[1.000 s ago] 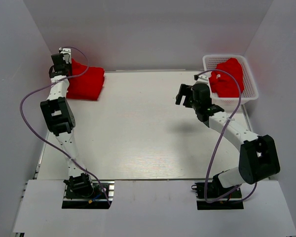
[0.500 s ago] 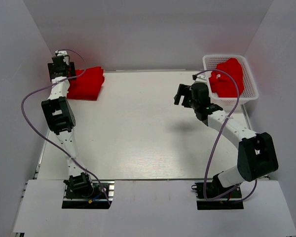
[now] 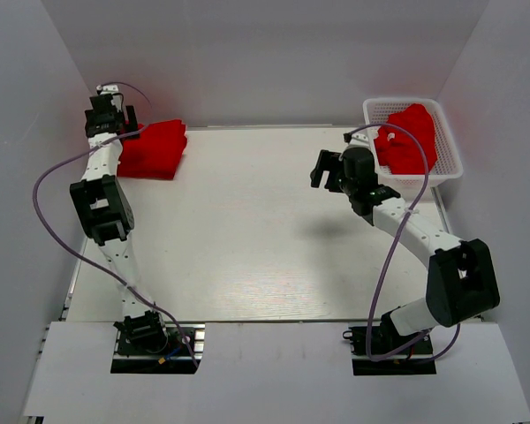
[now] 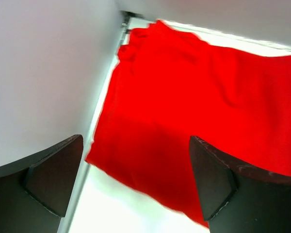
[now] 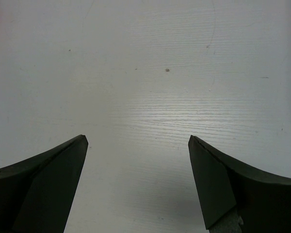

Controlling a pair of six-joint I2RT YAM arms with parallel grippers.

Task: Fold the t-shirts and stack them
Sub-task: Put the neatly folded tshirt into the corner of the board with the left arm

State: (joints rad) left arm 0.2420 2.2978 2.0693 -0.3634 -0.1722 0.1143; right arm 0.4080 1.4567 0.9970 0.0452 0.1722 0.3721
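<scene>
A folded stack of red t-shirts lies at the table's far left corner; in the left wrist view the stack fills the frame beyond the fingers. My left gripper hangs just left of the stack, open, with nothing between its fingers. A crumpled red t-shirt with a small white tag sits in the white lattice basket at the far right. My right gripper hovers open over bare table left of the basket, holding nothing.
White enclosure walls close in on the left, back and right. The left wall stands right beside my left gripper. Purple cables loop off both arms.
My left gripper has opened but stayed about where it was. The right arm has barely moved.
</scene>
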